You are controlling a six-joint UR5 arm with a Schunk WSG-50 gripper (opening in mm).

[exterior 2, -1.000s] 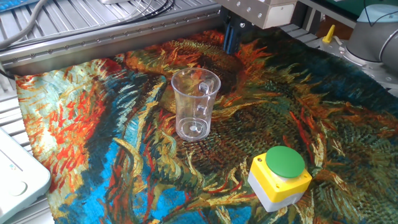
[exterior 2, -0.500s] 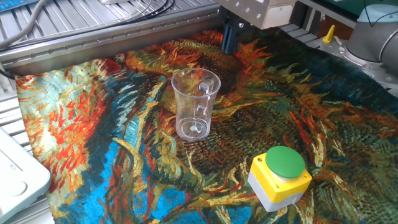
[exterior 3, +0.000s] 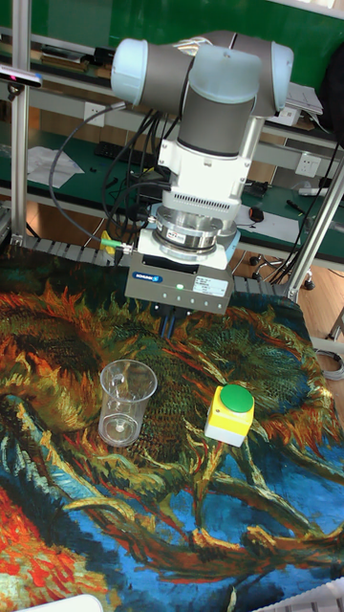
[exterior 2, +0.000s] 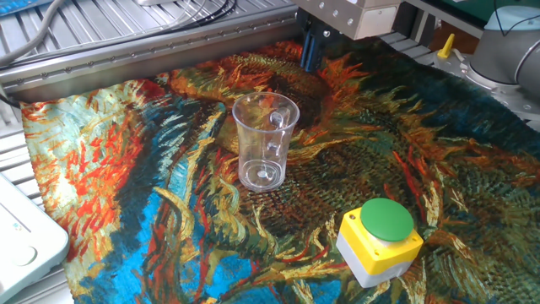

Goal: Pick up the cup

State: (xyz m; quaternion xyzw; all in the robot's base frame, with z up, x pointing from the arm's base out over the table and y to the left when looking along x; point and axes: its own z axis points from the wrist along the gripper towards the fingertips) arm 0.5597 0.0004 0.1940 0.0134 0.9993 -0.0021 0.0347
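The cup is clear plastic with a side handle and stands upright on the painted cloth, near the middle in the fixed view. In the tall fixed view the cup is left of centre. My gripper hangs behind the cup at the far edge of the cloth, apart from it, with most of its body cut off by the top of the frame. The tall fixed view shows the gripper above and to the right of the cup, its dark blue fingers slightly apart with nothing between them.
A yellow box with a green button sits on the cloth to the front right of the cup. The colourful cloth covers the table. A white device lies at the front left, and a metal rail runs along the back.
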